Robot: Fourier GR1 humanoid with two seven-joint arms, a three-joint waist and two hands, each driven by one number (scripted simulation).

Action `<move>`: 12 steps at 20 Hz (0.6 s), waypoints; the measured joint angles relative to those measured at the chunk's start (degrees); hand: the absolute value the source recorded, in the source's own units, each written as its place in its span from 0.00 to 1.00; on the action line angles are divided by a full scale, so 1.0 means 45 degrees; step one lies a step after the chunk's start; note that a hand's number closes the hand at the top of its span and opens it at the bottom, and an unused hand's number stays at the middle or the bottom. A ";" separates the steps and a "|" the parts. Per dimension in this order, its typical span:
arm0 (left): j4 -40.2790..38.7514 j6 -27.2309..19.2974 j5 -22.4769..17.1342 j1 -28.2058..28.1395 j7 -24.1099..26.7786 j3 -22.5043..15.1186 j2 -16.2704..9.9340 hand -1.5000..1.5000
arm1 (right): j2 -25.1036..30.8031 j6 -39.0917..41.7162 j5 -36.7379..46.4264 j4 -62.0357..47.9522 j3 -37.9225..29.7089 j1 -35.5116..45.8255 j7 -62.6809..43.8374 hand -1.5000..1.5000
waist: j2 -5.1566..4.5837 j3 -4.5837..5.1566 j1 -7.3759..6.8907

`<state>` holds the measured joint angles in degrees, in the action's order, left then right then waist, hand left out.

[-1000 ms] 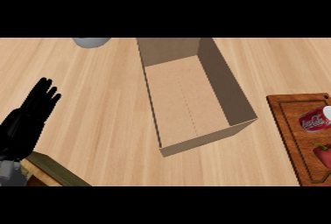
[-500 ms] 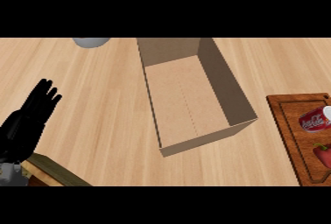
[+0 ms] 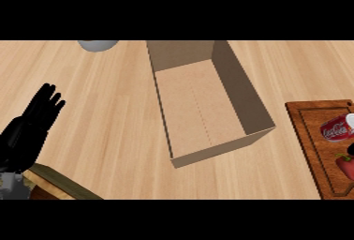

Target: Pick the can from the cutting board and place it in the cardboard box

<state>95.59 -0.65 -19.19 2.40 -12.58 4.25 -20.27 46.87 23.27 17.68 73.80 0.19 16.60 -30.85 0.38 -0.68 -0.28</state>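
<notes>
One left hand [image 3: 29, 127], fingers straight and apart, holding nothing. One cardboard box [image 3: 243, 89] to its right. Farther right, one can [image 3: 336, 128] lying on one cutting board [image 3: 309, 136], beside one red pepper [image 3: 346, 166].

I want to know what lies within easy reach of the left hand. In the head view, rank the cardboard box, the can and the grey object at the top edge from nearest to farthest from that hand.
From the left hand, resting open at the view's left:
1. Grey object, at the top edge, above the hand; the cardboard box, in the middle, looks about as near, too close to call.
2. Can, lying on the cutting board at the far right.
</notes>
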 measured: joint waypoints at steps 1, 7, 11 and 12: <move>-0.0039 -0.0056 0.0072 0.0052 -0.0074 -0.0004 0.0032 0.50 | -0.0167 -0.0035 0.0185 -0.0104 0.0073 0.0112 -0.0075 0.00 | 0.0006 -0.0008 -0.0007; -0.0028 0.0082 0.0169 0.0072 -0.0225 0.0162 0.0099 0.50 | -0.0412 0.0313 0.0780 -0.0771 -0.0050 0.0493 0.0091 0.00 | 0.0003 0.0005 -0.0005; -0.0062 0.0137 0.0295 0.0088 -0.0214 0.0251 0.0186 0.50 | -0.0764 0.0468 0.1111 -0.1047 -0.0077 0.0604 0.0146 0.00 | 0.0004 0.0001 0.0009; -0.0129 0.0079 0.0402 0.0123 -0.0203 0.0233 0.0237 0.50 | -0.0727 0.0570 0.1151 -0.1102 -0.0130 0.0529 0.0258 0.00 | 0.0018 -0.0012 0.0015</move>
<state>95.02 -0.30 -17.38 2.95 -13.50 5.30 -19.20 43.60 25.84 22.86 68.84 -0.40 18.98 -29.69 0.47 -0.74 -0.21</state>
